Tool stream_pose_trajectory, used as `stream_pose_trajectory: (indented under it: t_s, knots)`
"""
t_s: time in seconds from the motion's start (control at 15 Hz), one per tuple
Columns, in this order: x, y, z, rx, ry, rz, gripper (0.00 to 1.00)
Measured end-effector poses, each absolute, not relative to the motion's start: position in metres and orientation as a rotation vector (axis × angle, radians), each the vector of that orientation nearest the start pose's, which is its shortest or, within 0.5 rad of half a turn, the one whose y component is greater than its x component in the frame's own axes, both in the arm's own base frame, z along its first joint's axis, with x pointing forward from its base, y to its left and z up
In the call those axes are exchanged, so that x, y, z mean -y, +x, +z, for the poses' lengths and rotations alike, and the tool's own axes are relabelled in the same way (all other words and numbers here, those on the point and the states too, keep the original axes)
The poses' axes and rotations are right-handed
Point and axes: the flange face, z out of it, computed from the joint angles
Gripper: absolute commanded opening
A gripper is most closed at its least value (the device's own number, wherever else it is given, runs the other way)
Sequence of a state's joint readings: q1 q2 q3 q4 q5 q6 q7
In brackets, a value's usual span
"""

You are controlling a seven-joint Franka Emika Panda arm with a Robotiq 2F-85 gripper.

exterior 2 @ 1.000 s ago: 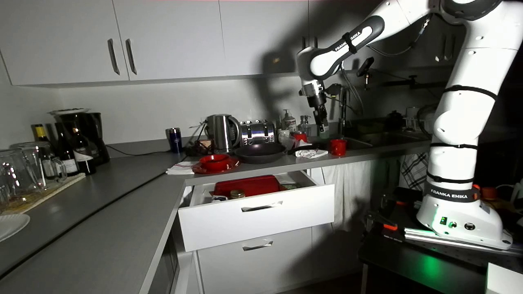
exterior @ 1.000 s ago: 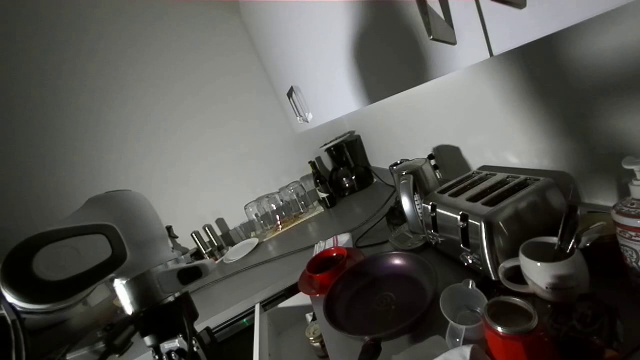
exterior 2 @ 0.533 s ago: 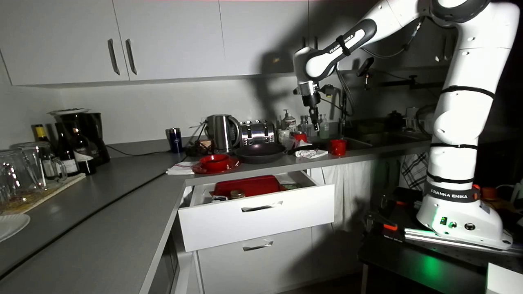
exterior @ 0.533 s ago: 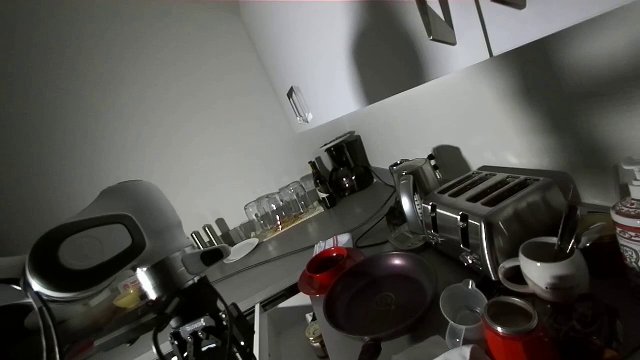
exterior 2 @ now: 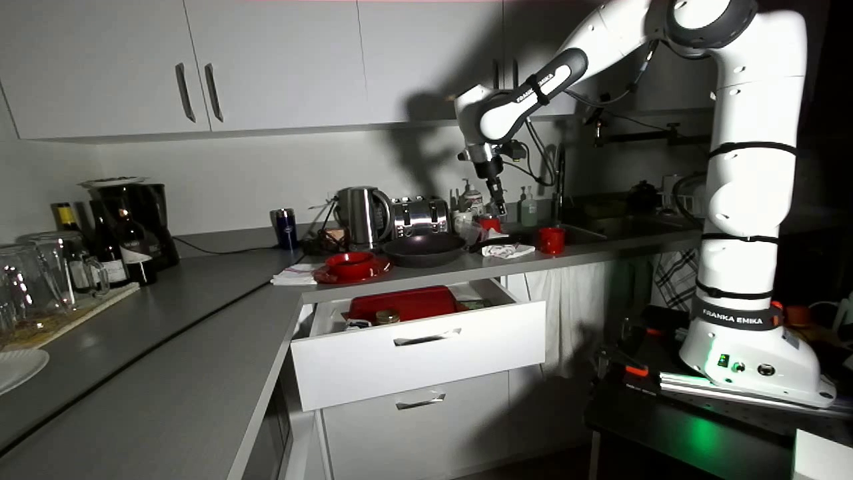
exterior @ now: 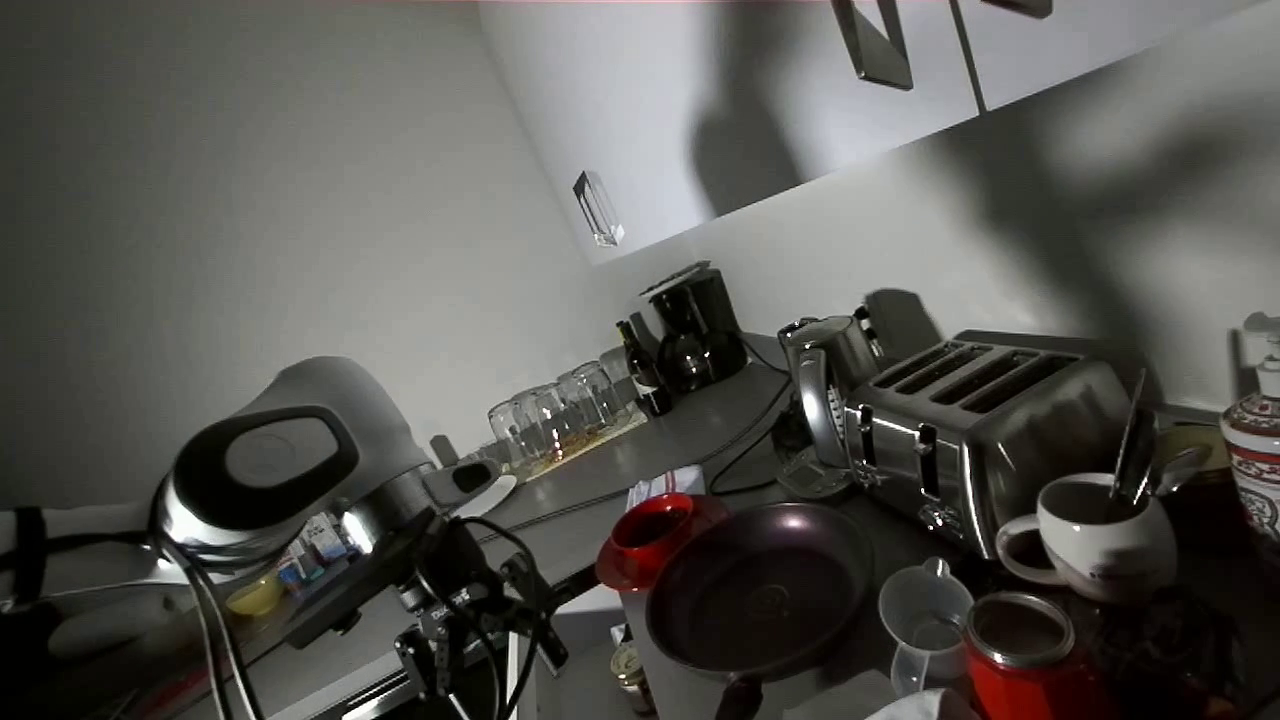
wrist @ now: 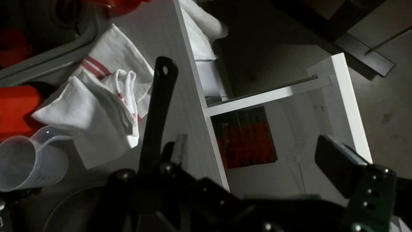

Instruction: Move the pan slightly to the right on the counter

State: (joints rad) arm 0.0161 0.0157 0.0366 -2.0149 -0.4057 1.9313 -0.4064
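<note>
- Black pan point(exterior 2: 424, 252), not gripped, near the front edge of the surface point(exterior 2: 166, 347).
- My gripper point(wrist: 254, 153) hangs spread; I judge this the approach.
- Next: centre over the handle point(wrist: 158, 109), descend, grasp.

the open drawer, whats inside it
Inside the drawer: a red item, a small jar, and bits too unclear to name. Whatever lies beneath the red item, or farther back under the counter, is covered.

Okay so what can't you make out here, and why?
Pan: wrist view, partly behind the gripper, cut off by the bottom edge.
Pan handle: an exterior view, end cut off by the bottom edge.
White plate: an exterior view, cut off by the left edge.
Bottle label: an exterior view, too small to read.
</note>
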Motion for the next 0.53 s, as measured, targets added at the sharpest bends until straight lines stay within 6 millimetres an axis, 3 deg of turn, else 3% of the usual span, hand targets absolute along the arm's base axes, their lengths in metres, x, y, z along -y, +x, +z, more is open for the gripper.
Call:
stream_pose_trajectory:
  t_s: [0.53]
  knots:
    - [-0.033,0.59,0.423,1.487,-3.271,0.435,1.0]
